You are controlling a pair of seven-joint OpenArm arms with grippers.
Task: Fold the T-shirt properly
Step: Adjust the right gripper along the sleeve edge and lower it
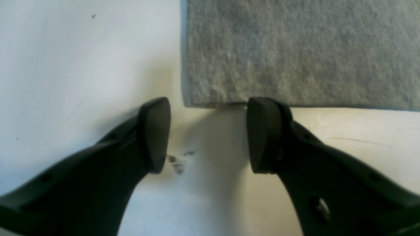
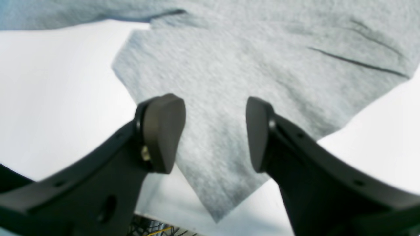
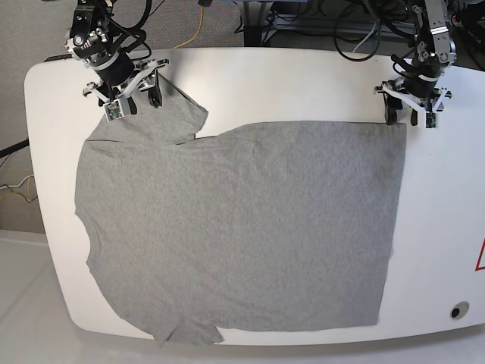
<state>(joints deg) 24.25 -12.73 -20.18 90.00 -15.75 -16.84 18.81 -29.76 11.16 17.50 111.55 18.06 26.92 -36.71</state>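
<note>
Shirt: we see the T-shirt (image 3: 242, 227) spread flat on the white table (image 3: 303, 83), hem toward the base view's right, sleeves toward its left

Shirt lie: one sleeve reaches toward the far left corner of the table, the other lies at the near edge; a few shallow creases near the far sleeve

Left arm: we find it at the far right of the base view, wrist pointing down at the table, the left gripper (image 1: 208, 134) just off the shirt's far hem corner

Left gripper state: jaws stand well apart with bare table between them; nothing held. In the wrist view one fingertip (image 1: 262, 131) sits right at the hem edge; we cannot tell whether it touches the cloth

Right arm: at the far left of the base view, tilted down over the far sleeve, the right gripper (image 2: 215, 131) above the sleeve tip

Right gripper state: jaws wide apart, straddling the sleeve's pointed end in the wrist view; the cloth lies flat between the fingers (image 2: 164, 131), not pinched. We cannot tell whether the tips touch it

Table marks: small dark smudges (image 1: 178, 162) on the tabletop between the left fingers
</note>
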